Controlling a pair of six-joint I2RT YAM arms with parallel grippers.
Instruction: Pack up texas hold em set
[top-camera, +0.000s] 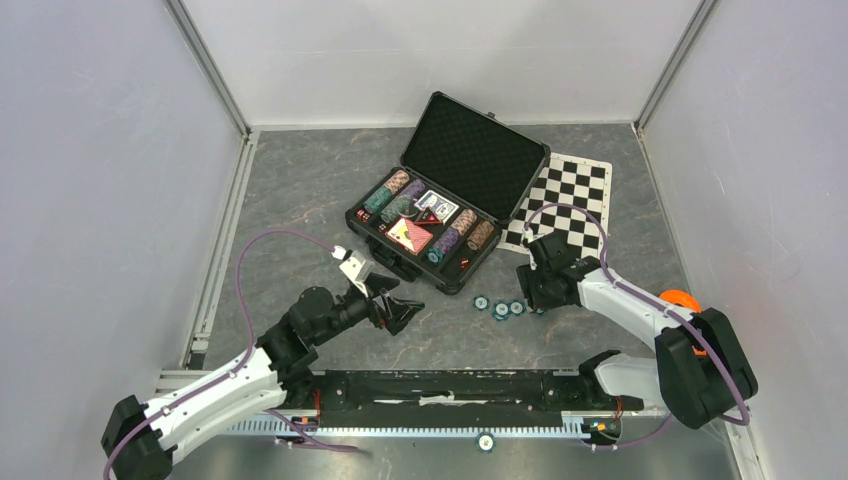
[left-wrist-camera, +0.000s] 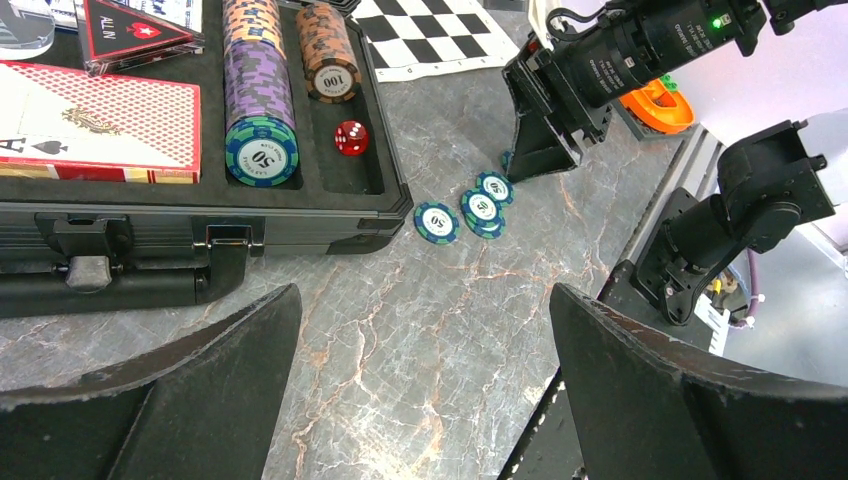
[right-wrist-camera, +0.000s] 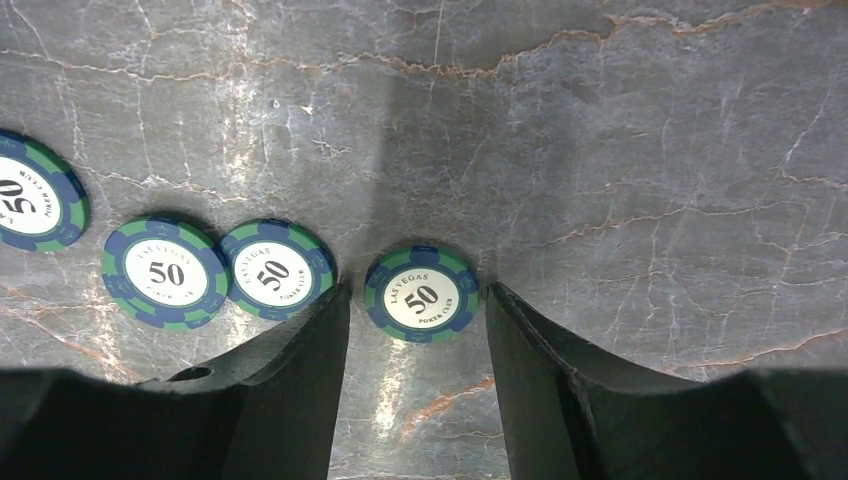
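The black case (top-camera: 378, 229) lies open mid-table, lid (top-camera: 475, 155) up, holding chip stacks, a red card deck (left-wrist-camera: 100, 120) and a red die (left-wrist-camera: 350, 137). Several teal-and-blue "50" chips lie loose on the table to the right of the case (top-camera: 501, 309). My right gripper (right-wrist-camera: 418, 290) is open, low over the table, with one chip (right-wrist-camera: 421, 294) between its fingertips; four more chips (right-wrist-camera: 165, 271) lie to its left. My left gripper (left-wrist-camera: 422, 300) is open and empty, above bare table in front of the case, short of the chips (left-wrist-camera: 436, 222).
The chequered mat (top-camera: 570, 195) lies behind the right arm, to the right of the case. An orange piece (top-camera: 680, 298) sits at the right, by the right arm. Grey walls enclose the table on three sides.
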